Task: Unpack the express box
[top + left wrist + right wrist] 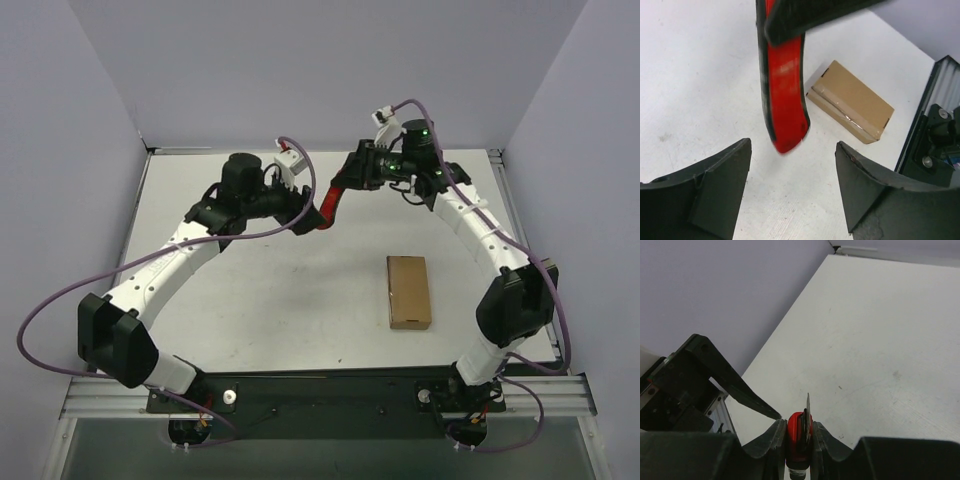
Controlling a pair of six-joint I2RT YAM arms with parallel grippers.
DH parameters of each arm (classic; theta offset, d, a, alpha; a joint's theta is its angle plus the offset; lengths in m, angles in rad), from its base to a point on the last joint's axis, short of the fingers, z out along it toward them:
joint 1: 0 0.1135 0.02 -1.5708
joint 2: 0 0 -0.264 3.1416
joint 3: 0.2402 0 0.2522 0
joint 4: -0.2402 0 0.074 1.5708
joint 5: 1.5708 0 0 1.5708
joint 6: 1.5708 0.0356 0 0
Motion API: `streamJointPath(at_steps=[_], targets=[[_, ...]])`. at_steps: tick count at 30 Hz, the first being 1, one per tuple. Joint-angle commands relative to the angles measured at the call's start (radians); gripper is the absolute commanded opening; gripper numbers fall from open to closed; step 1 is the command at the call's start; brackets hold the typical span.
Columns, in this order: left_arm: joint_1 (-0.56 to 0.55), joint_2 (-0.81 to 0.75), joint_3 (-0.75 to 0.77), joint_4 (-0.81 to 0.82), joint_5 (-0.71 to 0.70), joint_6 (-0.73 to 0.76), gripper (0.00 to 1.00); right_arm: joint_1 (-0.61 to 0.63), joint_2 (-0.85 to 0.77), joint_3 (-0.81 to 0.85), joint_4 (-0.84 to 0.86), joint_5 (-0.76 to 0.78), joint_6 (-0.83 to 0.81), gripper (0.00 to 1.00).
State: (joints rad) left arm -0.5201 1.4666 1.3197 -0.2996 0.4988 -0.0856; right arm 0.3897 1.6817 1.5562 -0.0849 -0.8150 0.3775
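Left arm (165,268) & right arm (480,232) are built w/ white links, black joints; purple cables (21,338) are looped alongside; green LEDs (424,130) are lit at right wrist.

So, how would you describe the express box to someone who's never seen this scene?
On the white table, look right of centre, just inside the right arm. The express box lies flat there: a small plain brown cardboard rectangle, unlike the red-and-black utility knife held aloft farther back.

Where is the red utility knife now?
The knife is at the far centre of the top view, clamped in the right claw, its free end near the open left claw.
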Motion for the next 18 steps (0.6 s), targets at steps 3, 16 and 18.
streamJointPath(at_steps=[3,16,18], targets=[[0.101,-0.069,-0.089,0.410,0.393,-0.087,0.81,-0.150,-0.062,0.076,0.175,-0.229,0.072,0.00],[0.062,0.204,0.076,0.723,0.655,-0.474,0.72,-0.132,-0.106,0.019,0.363,-0.323,0.186,0.00],[0.058,0.216,0.085,0.726,0.653,-0.476,0.67,-0.124,-0.114,0.010,0.369,-0.320,0.190,0.00]])
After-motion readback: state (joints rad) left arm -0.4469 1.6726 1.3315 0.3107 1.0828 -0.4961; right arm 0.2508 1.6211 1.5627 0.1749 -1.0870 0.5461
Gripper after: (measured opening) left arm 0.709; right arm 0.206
